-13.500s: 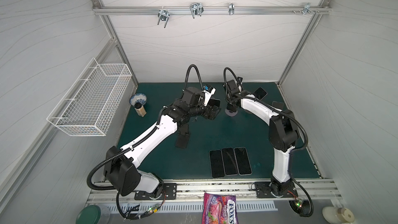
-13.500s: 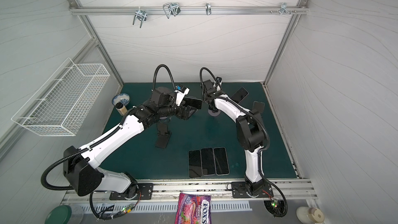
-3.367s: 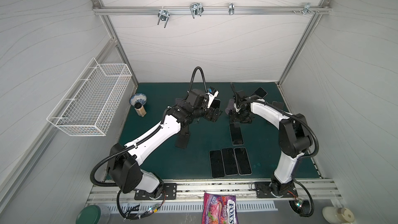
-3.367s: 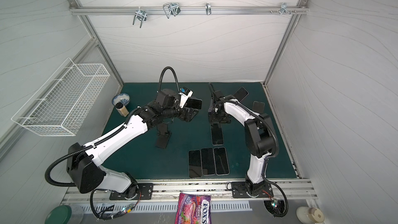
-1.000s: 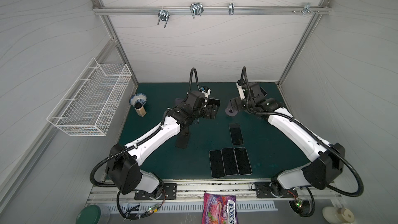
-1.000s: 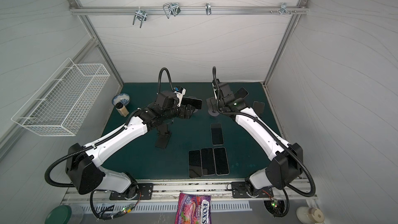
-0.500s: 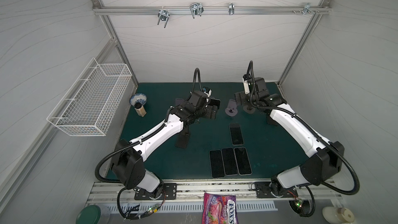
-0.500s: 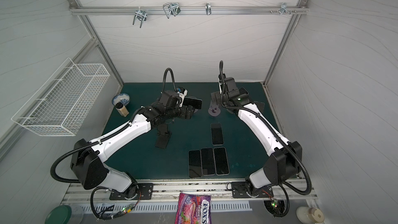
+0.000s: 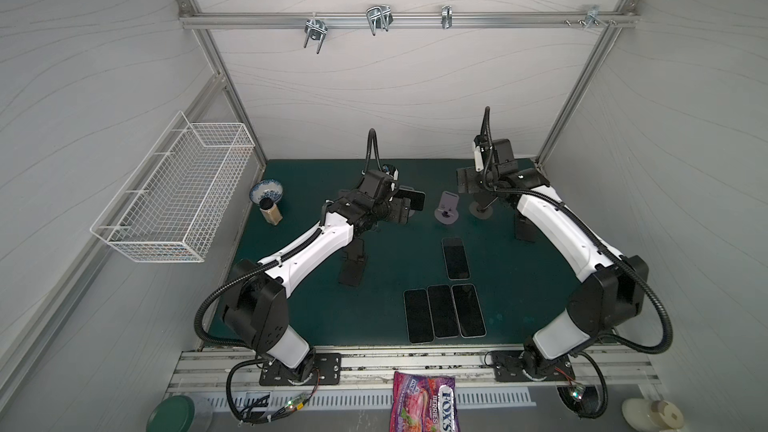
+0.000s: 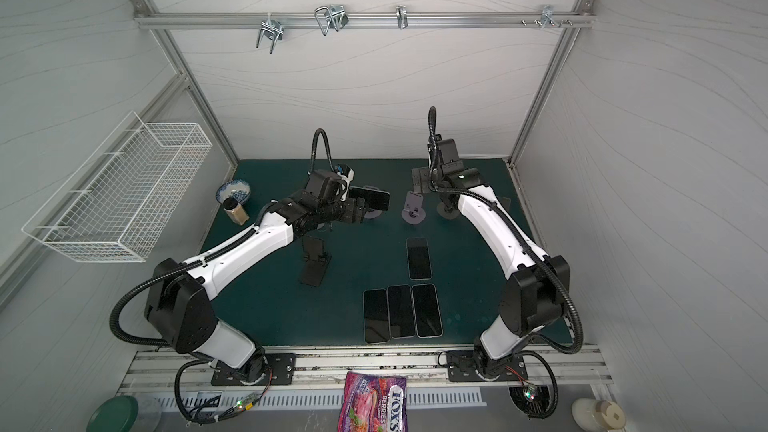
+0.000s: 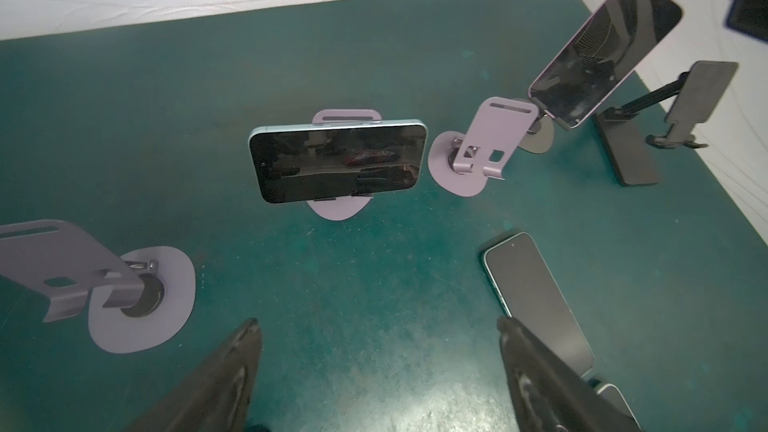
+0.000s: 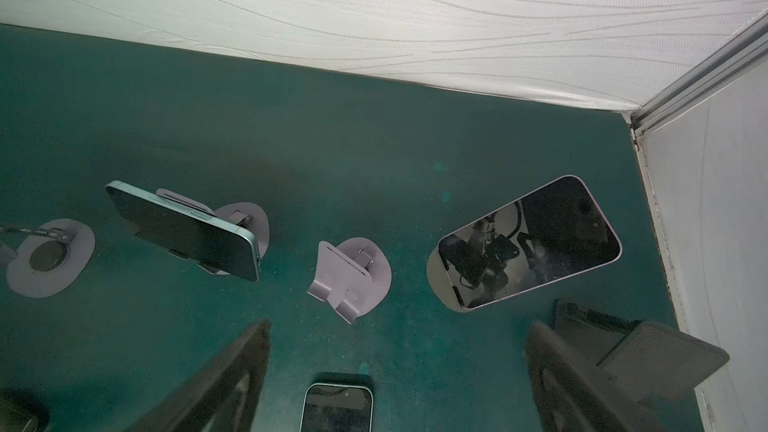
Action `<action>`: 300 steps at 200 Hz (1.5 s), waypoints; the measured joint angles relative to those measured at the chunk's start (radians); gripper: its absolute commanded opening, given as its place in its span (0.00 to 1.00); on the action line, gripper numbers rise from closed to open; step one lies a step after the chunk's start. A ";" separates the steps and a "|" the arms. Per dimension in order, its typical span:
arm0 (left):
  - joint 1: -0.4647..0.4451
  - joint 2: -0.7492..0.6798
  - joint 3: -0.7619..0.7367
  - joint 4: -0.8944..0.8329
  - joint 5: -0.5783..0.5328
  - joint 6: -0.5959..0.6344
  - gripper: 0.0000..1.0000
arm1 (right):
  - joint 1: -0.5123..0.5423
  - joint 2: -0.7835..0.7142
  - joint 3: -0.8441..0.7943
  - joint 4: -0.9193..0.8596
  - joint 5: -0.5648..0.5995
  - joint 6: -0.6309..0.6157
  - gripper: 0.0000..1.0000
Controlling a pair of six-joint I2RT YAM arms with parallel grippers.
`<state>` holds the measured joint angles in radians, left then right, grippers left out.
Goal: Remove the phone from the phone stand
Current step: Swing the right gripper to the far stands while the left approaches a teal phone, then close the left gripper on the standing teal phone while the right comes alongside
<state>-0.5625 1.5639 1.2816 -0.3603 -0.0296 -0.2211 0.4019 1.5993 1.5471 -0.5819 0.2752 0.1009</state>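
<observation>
Phones sit propped on two stands on the green mat (image 9: 299, 184); I place everything from the empty lilac stand (image 9: 448, 210) near the middle of the back. Just to its left the blue phone (image 11: 338, 164) lies sideways on a lilac stand (image 11: 337, 211) of its own, screen dark, leaning back a little; the left gripper (image 11: 376, 326) points at that screen from the near side, jaws apart with nothing between them, its fingers (image 11: 232, 376) short of the phone and not touching it. To the right of the empty stand the purple phone (image 12: 528, 243) leans on its own stand, tilted, its dark screen reflecting machinery; the right gripper (image 12: 399, 326) hangs on that side, jaws wide apart and holding nothing, clear of the phone. A black stand (image 12: 660, 357) sits just beside one right finger; whether they touch I cannot tell. Nearer the arm bases than the empty stand, a flat phone (image 9: 455, 258) lies screen up; nearer still, a row of three phones (image 9: 444, 311) lies side by side, close together. Farther left than the blue phone, another bare lilac stand (image 11: 124, 288) shows in the left wrist view; nearer and to the left of the empty stand a second black stand (image 9: 353, 263) sits partly under the left arm.
</observation>
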 measured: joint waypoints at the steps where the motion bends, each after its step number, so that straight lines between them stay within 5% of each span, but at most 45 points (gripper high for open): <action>1: 0.000 0.001 0.000 0.000 0.000 0.000 0.90 | -0.001 0.001 0.000 0.000 0.000 0.001 0.95; 79: 0.032 0.090 0.053 -0.001 0.038 0.000 0.90 | -0.039 0.071 0.042 -0.052 -0.040 0.025 0.94; 167: 0.041 0.149 0.113 0.000 0.095 0.060 0.90 | -0.082 0.101 0.058 -0.053 0.042 0.174 0.94; 210: 0.044 0.152 0.127 -0.003 0.120 0.080 0.90 | -0.082 0.101 0.042 -0.041 0.014 0.199 0.80; 300: 0.095 0.154 0.148 -0.018 0.163 0.040 0.90 | 0.050 0.144 0.040 0.032 -0.251 -0.032 0.79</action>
<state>-0.4671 1.7184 1.4292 -0.3786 0.1329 -0.1814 0.4515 1.7435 1.5875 -0.5499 0.0242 0.0689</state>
